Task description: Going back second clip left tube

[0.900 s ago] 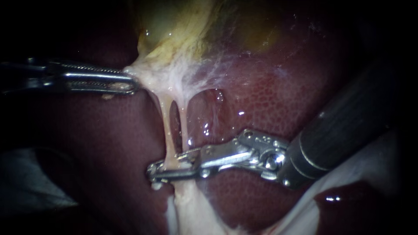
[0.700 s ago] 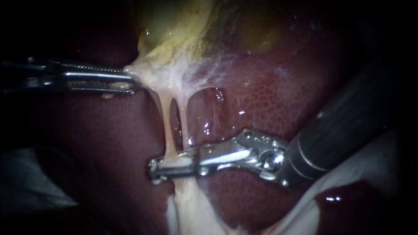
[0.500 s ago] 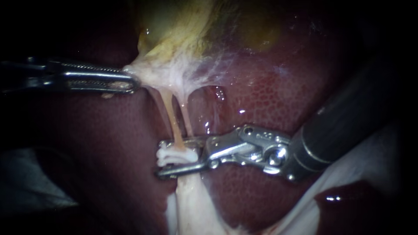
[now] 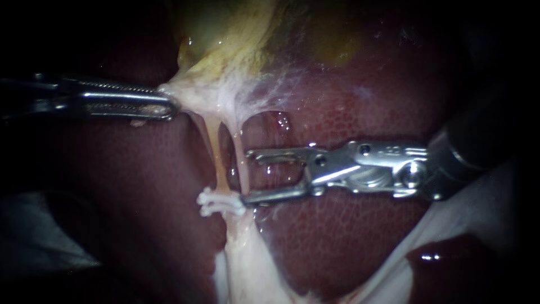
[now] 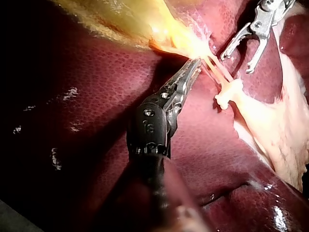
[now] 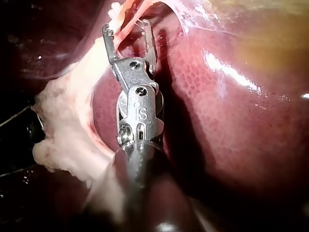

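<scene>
The white tissue (image 4: pixel 247 264) lies nearest, and the 2 tubes rise out of it toward the far side. The clip (image 4: pixel 219 204) sits just where they leave it. It is white and lies across the left tube (image 4: pixel 216 160). Its right end reaches the right tube (image 4: pixel 241 163), and I cannot tell if it grips that one too.

The right instrument (image 4: pixel 247 174) comes in from the right over the liver (image 4: pixel 349 236), with its jaws wide open and empty. The near jaw tip touches the clip's right end, or is just beside it. The right tube stands at the mouth of the jaws.

Farther away and to the left, the left instrument (image 4: pixel 169 106) has its jaws closed on the pale lower end of the gallbladder (image 4: pixel 225 34) and holds both tubes stretched.

I judge that the main danger is at the near jaw tip. If the retreat goes sideways and not straight to the right, the tip can hook the clip and drag it loose, or tear the thin tube. If the jaws close too early, they can pinch the right tube. A stronger pull from the left instrument can also make the clip slip or a tube snap.
</scene>
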`<state>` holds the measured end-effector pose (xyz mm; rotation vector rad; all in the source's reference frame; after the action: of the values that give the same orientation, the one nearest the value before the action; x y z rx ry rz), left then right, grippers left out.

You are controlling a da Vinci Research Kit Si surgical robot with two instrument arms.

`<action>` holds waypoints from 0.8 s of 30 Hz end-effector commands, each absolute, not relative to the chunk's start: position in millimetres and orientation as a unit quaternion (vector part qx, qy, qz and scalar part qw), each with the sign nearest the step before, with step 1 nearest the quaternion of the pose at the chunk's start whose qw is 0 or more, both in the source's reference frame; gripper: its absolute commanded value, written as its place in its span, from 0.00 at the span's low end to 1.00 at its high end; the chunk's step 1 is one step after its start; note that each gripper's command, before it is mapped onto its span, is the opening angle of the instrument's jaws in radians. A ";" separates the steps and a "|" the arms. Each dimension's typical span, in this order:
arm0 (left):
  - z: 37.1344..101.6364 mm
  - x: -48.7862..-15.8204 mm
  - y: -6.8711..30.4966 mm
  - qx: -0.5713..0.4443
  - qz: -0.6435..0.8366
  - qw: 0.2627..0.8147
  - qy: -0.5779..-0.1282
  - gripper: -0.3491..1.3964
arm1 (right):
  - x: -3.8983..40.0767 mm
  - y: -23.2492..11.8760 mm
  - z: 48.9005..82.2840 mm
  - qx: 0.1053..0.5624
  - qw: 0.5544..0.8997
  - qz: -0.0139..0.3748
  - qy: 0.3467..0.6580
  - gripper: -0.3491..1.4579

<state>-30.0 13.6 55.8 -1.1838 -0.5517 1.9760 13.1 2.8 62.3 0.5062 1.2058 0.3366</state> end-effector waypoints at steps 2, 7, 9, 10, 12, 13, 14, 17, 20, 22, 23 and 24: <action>55.7 -30.0 13.6 -0.463 0.773 0.377 -0.215 0.00 | 11.7 2.9 61.4 0.234 0.784 0.144 0.556 0.47; 55.8 -30.0 13.6 -0.463 0.773 0.378 -0.214 0.00 | 8.3 3.5 59.0 0.219 0.801 0.121 0.544 0.47; 55.9 -30.0 13.7 -0.463 0.773 0.378 -0.214 0.00 | 7.3 3.6 58.4 0.214 0.808 0.116 0.537 0.47; 55.9 -30.0 13.7 -0.463 0.773 0.378 -0.214 0.00 | 6.7 3.7 58.1 0.209 0.811 0.115 0.535 0.47; 56.0 -30.0 13.7 -0.463 0.773 0.378 -0.214 0.00 | 5.9 3.8 57.7 0.204 0.813 0.116 0.533 0.47; 56.1 -30.0 13.7 -0.463 0.773 0.378 -0.214 0.00 | 5.7 3.9 57.7 0.203 0.813 0.118 0.532 0.47; 56.2 -30.1 13.7 -0.463 0.773 0.378 -0.213 0.00 | 5.4 4.0 57.6 0.199 0.815 0.115 0.531 0.47; 57.0 -30.3 13.6 -0.463 0.774 0.377 -0.212 0.00 | 5.0 4.0 57.6 0.200 0.816 0.116 0.529 0.47; 58.4 -30.9 13.4 -0.463 0.775 0.377 -0.208 0.00 | 4.9 4.0 57.6 0.200 0.817 0.115 0.528 0.47; 59.5 -31.4 13.3 -0.463 0.775 0.377 -0.205 0.00 | 4.9 4.0 57.6 0.200 0.817 0.115 0.528 0.47; 60.1 -31.8 13.2 -0.463 0.776 0.377 -0.204 0.00 | 4.9 4.0 57.6 0.200 0.817 0.115 0.528 0.47; 60.9 -32.2 13.1 -0.464 0.776 0.376 -0.203 0.00 | 4.9 4.0 57.6 0.200 0.817 0.115 0.528 0.47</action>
<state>-32.5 13.0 61.4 -1.1911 -0.5199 1.9845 4.8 4.0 57.6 0.4268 1.1258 0.2454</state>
